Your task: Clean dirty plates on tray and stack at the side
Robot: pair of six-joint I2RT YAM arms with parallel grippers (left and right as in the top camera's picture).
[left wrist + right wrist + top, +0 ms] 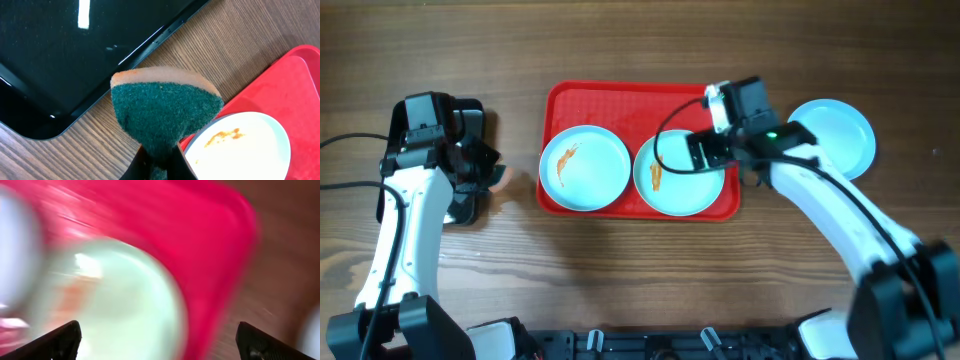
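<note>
Hovering with the right hand (708,150) spread wide, empty, over the right plate (685,195) on the tray (620,95); pinching the sponge (165,107) tight in the left hand (159,167). Looks stiff, slick, light: best pinched at the rim.

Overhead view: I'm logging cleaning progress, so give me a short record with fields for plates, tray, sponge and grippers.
plates on red tray: two, left plate and right plate, both with orange smears
third plate: on the table right of the tray, looks clean
left gripper: shut on sponge, near black tray
right gripper: open, above right plate
</note>
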